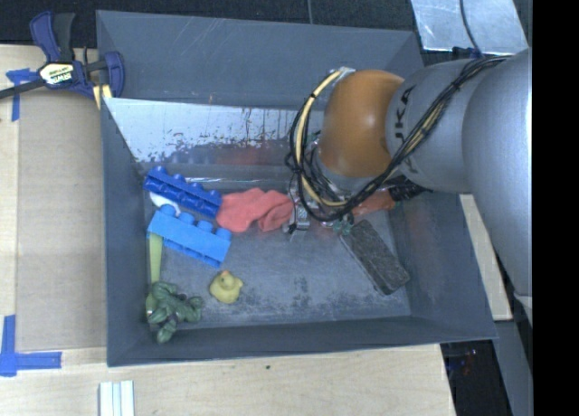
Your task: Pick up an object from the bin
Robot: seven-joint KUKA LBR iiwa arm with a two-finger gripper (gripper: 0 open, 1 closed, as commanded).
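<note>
The gripper is low in the bin, right at the right end of a soft red thing. That red thing lies in the middle of the floor, near the back wall. Can't tell if the gripper is spread wide or squeezed tight, b/c the orange cover & cables on the arm hide most of it. So can't say it has the red thing. A dark grey block lies tilted just beside the gripper, on its right. A long blue brick sits right by the red thing's left end, w/ a fatter blue brick just below it. A yellow lump & a green toy are well apart from the gripper, by the front left corner. What could go wrong, I think: the red thing looks floppy, so a grab at only its tip may slip off on the way up. The gripper could also bump the grey block, or a lift could drag the long blue brick along.
</note>
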